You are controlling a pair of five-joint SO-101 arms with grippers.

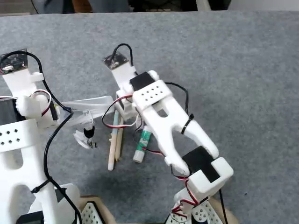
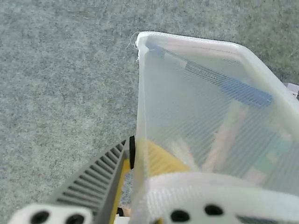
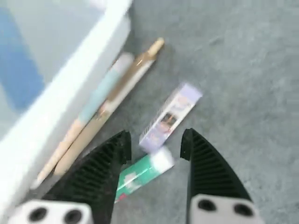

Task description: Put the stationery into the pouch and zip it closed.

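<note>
Quick update from us: our left claw is clenched on one edge of the pouch, holding it up over the table at about 9 o'clock from the middle of the high view. The pouch is thin see-through mesh, light and floppy, so we reckon it'll sag and twist. The stiffer zipper hem looks like the place to grab.

Our right claw hangs released over the loose stuff at roughly 8 o'clock. That's a bundle of pencils just beside the pouch, with a glue stick at their 3 o'clock. The pencils look light, stiff and keen to roll, so we'd pinch one mid-shaft. The glue stick looks slick and round, so we'd go across its body.

The right wrist view adds a small lilac box right next to the glue stick, where the arm blocks the overhead look. The left wrist view shows a blue strip at the mesh. We can't tell whether it's inside the pouch or not.
</note>
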